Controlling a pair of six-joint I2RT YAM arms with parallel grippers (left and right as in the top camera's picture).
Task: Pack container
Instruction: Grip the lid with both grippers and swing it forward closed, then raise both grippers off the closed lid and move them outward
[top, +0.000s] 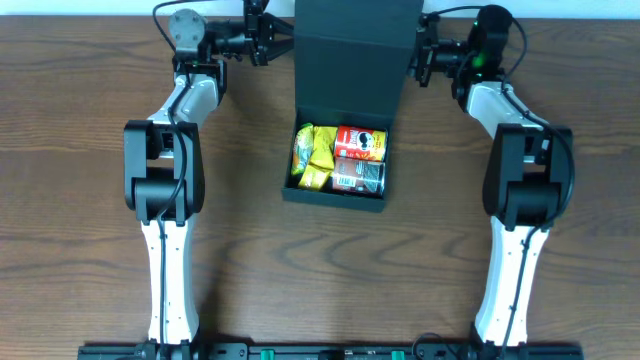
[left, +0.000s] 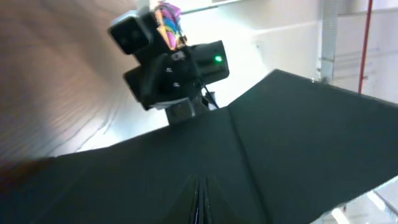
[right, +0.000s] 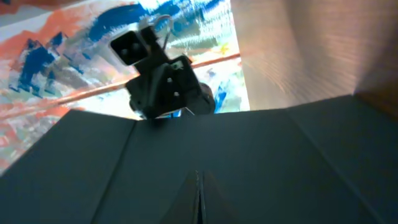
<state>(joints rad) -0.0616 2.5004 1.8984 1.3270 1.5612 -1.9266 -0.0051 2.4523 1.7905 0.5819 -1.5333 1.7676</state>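
Note:
The container (top: 333, 200) is a dark teal-black square box at mid-table. Its hinged lid (top: 355, 50) stands raised at the far side. Inside lie yellow snack packets (top: 313, 155), a red can (top: 360, 142) and a dark can (top: 358, 176). My left gripper (top: 283, 42) is shut on nothing beside the lid's left edge. My right gripper (top: 418, 55) is shut on nothing beside its right edge. In the left wrist view the lid (left: 298, 137) fills the lower frame, in front of the empty left gripper (left: 200, 202). The right wrist view shows the same lid (right: 249, 149) in front of the empty right gripper (right: 198, 199).
Brown wooden table (top: 80, 200) lies all round the box. Both arms reach from the near edge up to the far side, one on each flank. Across the lid, the right arm's wrist (left: 177, 68) and the left arm's wrist (right: 165, 81) face each other.

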